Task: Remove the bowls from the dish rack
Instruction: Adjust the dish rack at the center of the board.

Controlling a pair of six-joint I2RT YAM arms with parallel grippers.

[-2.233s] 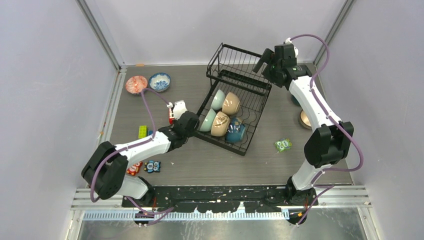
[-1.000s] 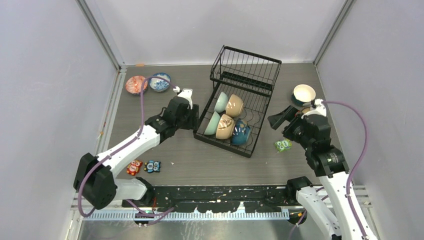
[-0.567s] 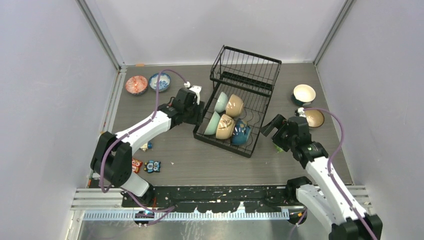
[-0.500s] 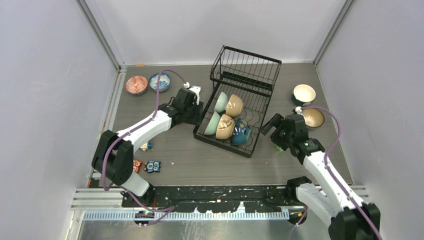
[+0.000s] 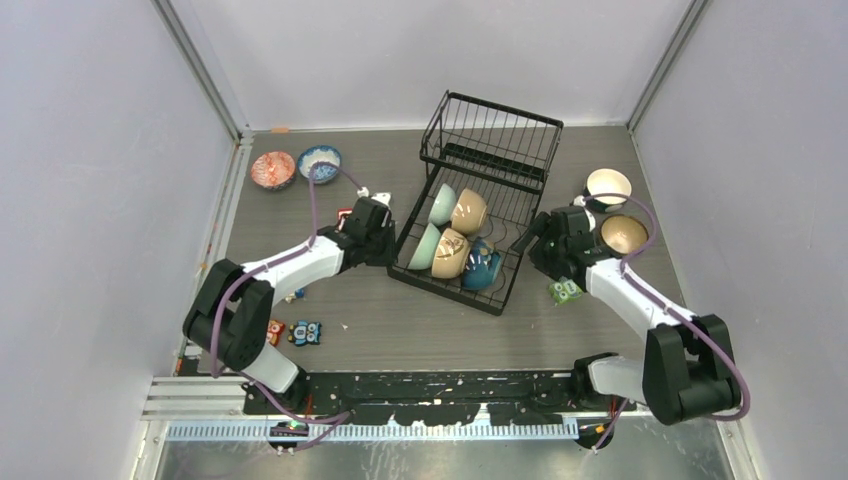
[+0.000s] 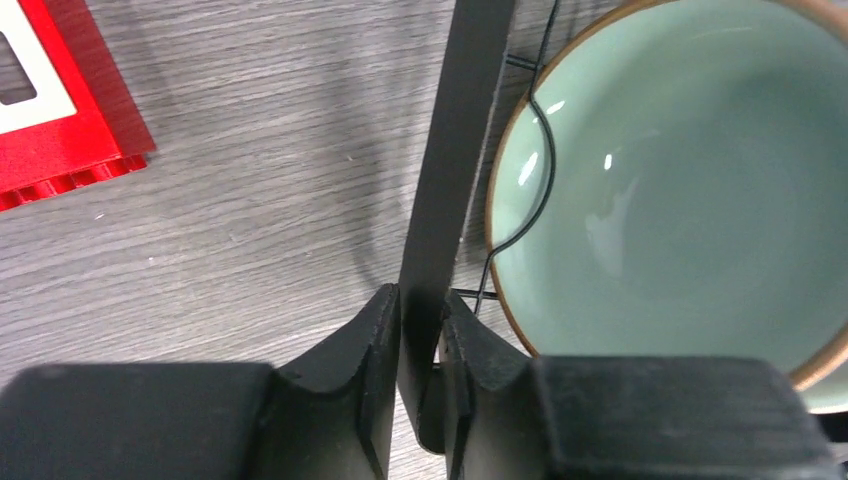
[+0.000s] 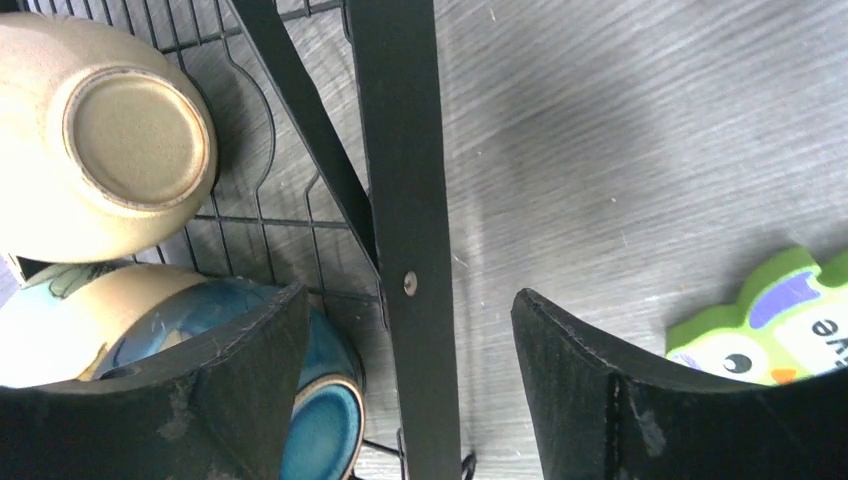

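Left wrist view has the left gripper (image 6: 420, 300) pinched shut on the left side rail of the dish rack (image 6: 465, 120). A pale green bowl (image 6: 680, 190) stands on edge just inside that rail, its mouth turned outward toward it. At the rack's right rail the right gripper (image 7: 405, 300) straddles the bar with jaws apart and nothing held; the dark blue bowl (image 7: 310, 430) lies just inside, toward the rack's near corner, a tan bowl (image 7: 110, 140) beyond it, so the free right arm seems better placed to reach inward.
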